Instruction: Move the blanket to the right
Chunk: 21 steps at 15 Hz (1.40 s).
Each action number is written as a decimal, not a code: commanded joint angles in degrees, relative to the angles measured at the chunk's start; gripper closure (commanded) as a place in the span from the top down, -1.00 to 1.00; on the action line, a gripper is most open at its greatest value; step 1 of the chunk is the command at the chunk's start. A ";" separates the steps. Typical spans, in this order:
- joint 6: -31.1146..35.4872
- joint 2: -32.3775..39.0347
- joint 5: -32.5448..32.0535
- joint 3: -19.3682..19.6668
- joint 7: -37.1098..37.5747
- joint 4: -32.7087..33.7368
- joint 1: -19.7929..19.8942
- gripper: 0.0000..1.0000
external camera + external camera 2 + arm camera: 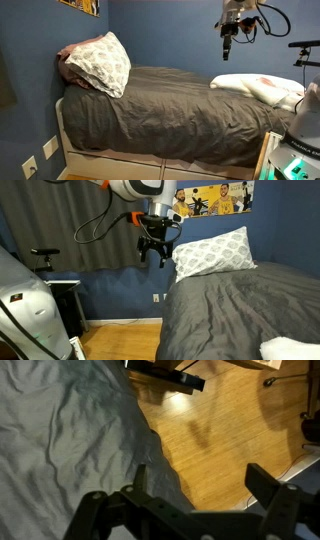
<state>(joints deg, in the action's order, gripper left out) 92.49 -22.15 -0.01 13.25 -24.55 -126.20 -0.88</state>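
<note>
The blanket (170, 110) is a large wrinkled dark grey cover spread over the bed; it also shows in the other exterior view (240, 305) and fills the left of the wrist view (60, 440). My gripper (228, 38) hangs high in the air above the bed's edge, well clear of the blanket. In an exterior view (154, 252) it hovers beside the bed near the pillow. In the wrist view the gripper (200, 485) is open and empty, over the blanket's edge and the wooden floor.
A patterned white pillow (105, 62) leans on a pink pillow (70, 62) at the head of the bed. White folded bedding (255, 88) lies at the foot. Wooden floor (220, 430) borders the bed. Blue wall (110, 285) and a dark curtain (70, 220) stand behind.
</note>
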 commanded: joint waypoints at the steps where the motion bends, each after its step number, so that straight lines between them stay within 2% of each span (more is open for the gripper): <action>1: -0.12 0.16 0.39 -1.16 -0.39 0.11 1.36 1.00; 7: -0.12 0.16 0.39 -1.16 -0.39 0.11 1.36 1.00; 11: 5.74 0.05 -4.58 -5.63 -3.96 -4.76 -1.32 1.00; 16: 19.04 1.99 -9.45 -11.76 -4.96 -13.98 -5.06 1.00; 21: 40.13 9.36 -19.56 -13.42 -7.06 -20.47 -5.22 1.00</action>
<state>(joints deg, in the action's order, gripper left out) 122.39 -16.54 -13.82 0.23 -29.50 -144.00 -6.90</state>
